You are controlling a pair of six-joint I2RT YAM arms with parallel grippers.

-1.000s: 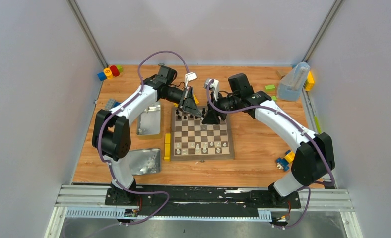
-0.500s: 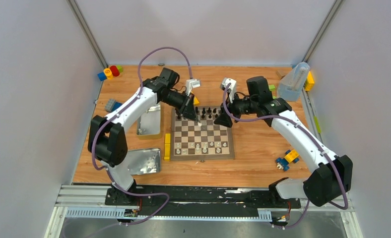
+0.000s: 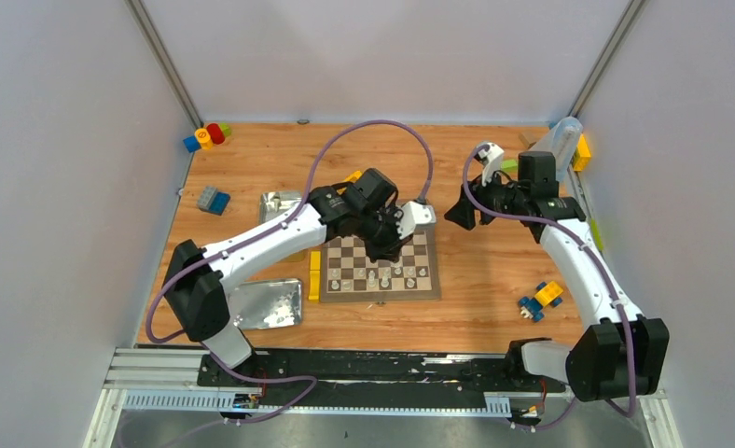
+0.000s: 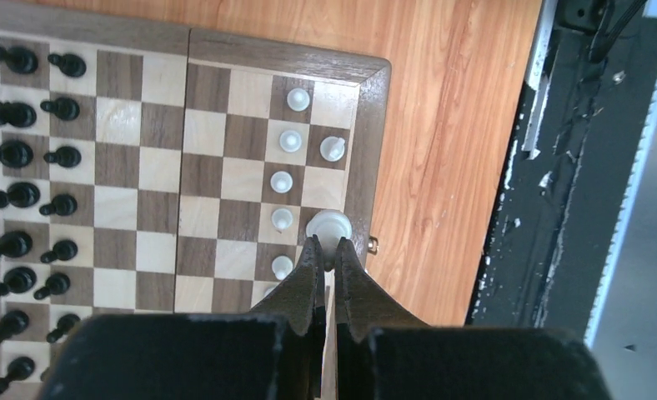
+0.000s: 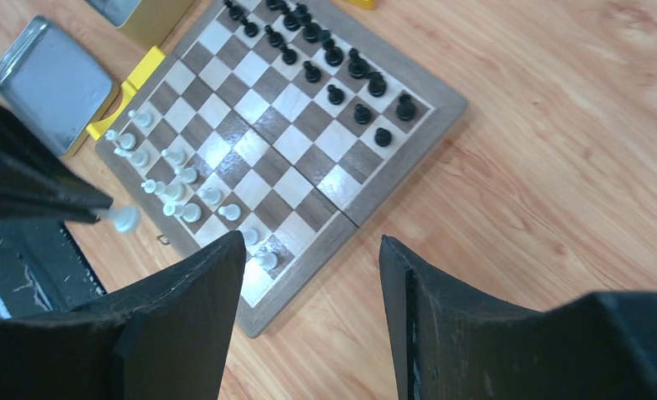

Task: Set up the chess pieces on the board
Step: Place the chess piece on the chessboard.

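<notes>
- Left gripper (image 4: 326,248): fingers pinched right down, a pale chess piece (image 4: 328,226) caught at their very tips. The right wrist view shows it poking out beyond the tips (image 5: 125,218), so only a small part of it is gripped.
- The held piece hangs high over the middle of the board (image 4: 162,171), short of the edge row on the pale side. A white pawn (image 4: 283,218) stands well below the tips, the rest of the pawn row runs ahead of them, and one back-row piece (image 4: 333,148) stands further along. The base is well clear of the squares.
- Black pieces (image 4: 18,153) stand in two rows at the far side of the board, well away from these fingers.
- Right gripper (image 5: 313,246): fingers spread wide with nothing between them. It hangs high, with the near corner of the board below its tips.
- Handling, as a judgement:
  - The piece looks tiny, rigid, very light and smooth-skinned, so it is likely to twist or slip in a tip-only pinch.
  - It is not fragile, but it will probably topple easily on its narrow base.
  - The best hold is high on the head or neck, leaving the base free to seat flat.
- Risk: the closed fingers are wider than the piece, and on release they may brush over the neighbouring pawn.
</notes>
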